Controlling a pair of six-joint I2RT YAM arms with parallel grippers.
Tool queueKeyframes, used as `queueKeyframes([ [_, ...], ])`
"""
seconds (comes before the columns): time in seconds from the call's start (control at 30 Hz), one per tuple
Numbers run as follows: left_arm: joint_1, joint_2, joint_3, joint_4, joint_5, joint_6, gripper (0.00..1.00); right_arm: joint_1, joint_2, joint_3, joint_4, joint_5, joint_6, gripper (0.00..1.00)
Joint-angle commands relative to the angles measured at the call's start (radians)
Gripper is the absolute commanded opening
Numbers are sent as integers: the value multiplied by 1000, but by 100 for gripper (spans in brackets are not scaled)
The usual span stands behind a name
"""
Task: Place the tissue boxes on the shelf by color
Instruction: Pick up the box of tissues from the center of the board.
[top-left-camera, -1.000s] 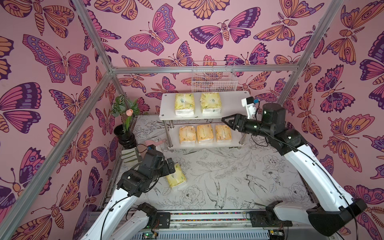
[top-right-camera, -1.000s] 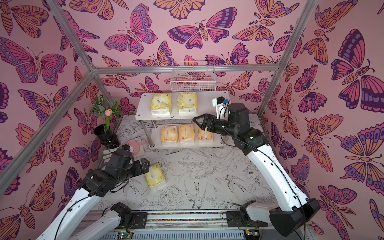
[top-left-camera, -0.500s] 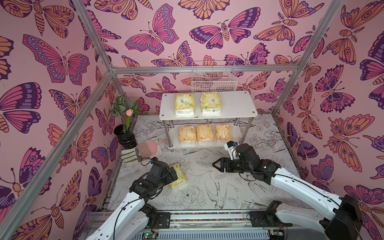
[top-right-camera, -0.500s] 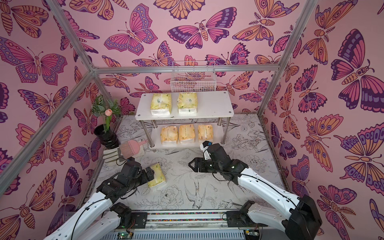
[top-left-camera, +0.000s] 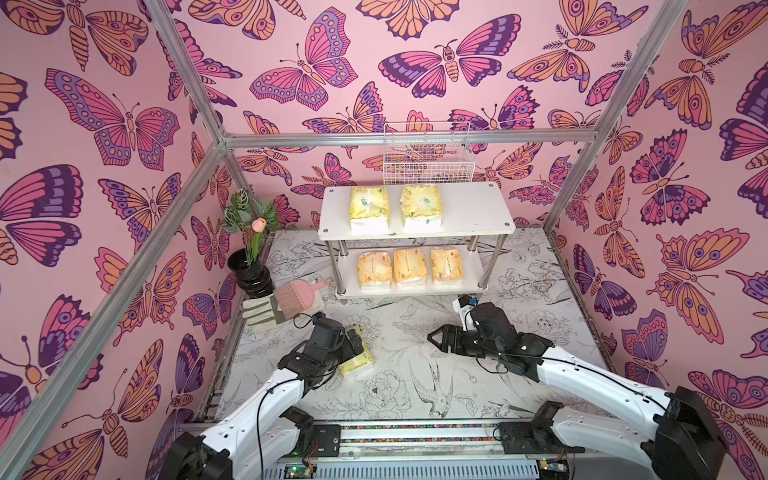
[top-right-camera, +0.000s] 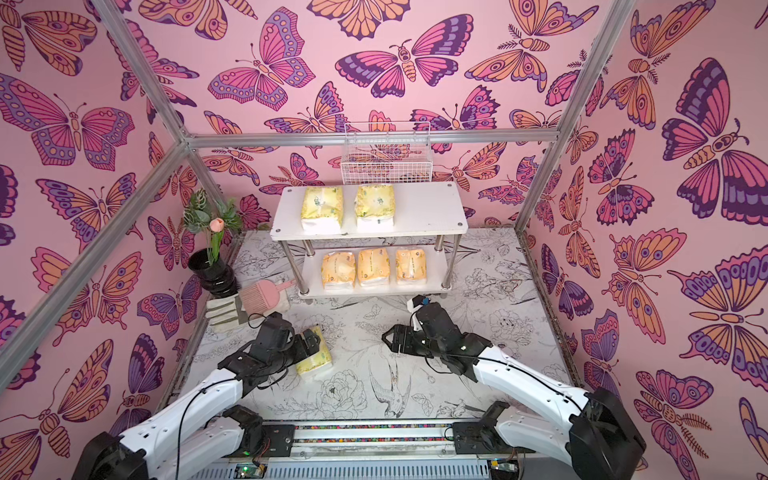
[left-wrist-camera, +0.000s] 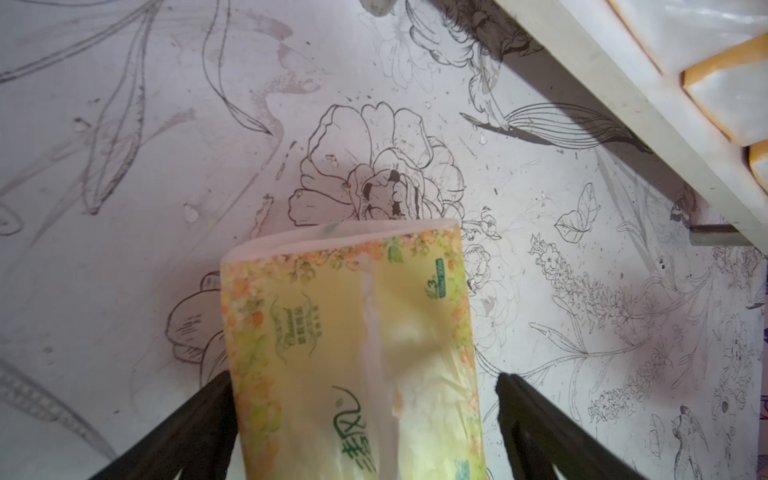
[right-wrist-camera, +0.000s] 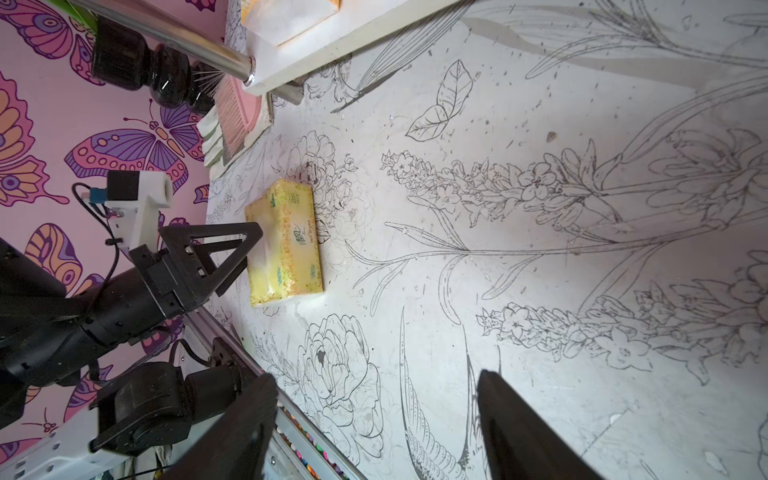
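The flower-printed worktop (top-left-camera: 415, 374) carries the shelf (top-left-camera: 469, 208) at its far side. The shelf's lower board (top-left-camera: 415, 291) is full with three orange packs (top-left-camera: 409, 266) in a row. Its top board (top-right-camera: 419, 208) holds two yellow-green packs (top-left-camera: 370, 203) side by side, with a bare stretch beside them on the robot's right. One loose pack (top-left-camera: 357, 361) of the same yellow-green lies flat on the worktop, near the left arm and well apart from the shelf, so the sorting looks one pack short of done.

The likely trouble is the grasp. The pack is soft and wrapped in slick film, so a squeeze across its width may buckle it or let it slide out on the lift. It lies askew to the shelf, so it could land crooked or catch the top board's front edge.

The left gripper (left-wrist-camera: 363, 376) straddles the loose pack with its jaws fully spread and grips nothing yet. One finger (left-wrist-camera: 208, 399) sits right against the pack's edge, possibly touching, though the wrist view is too close to be sure. The other finger stands just clear. The right gripper (right-wrist-camera: 374, 376) hovers over bare worktop near the middle, jaws wide apart and empty, pointing toward the loose pack.
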Motion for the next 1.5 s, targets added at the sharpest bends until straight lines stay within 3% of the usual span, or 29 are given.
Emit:
queueKeyframes([
  [0.0,5,58,-22,116,64,11,100,8,-17,-10,25,24,9,79],
  [0.2,-20,209,12,218,170,-14,100,8,-2,-47,78,26,21,79],
  [0.6,-254,407,123,329,132,-104,100,7,148,-131,314,-7,104,81],
  [0.83,-267,386,89,337,132,-112,100,37,266,-169,477,4,184,84],
  [1.2,-267,328,22,343,137,-134,100,187,452,-173,652,127,282,85],
  [1.47,-268,343,-12,421,163,-184,100,209,620,-185,849,124,367,85],
])
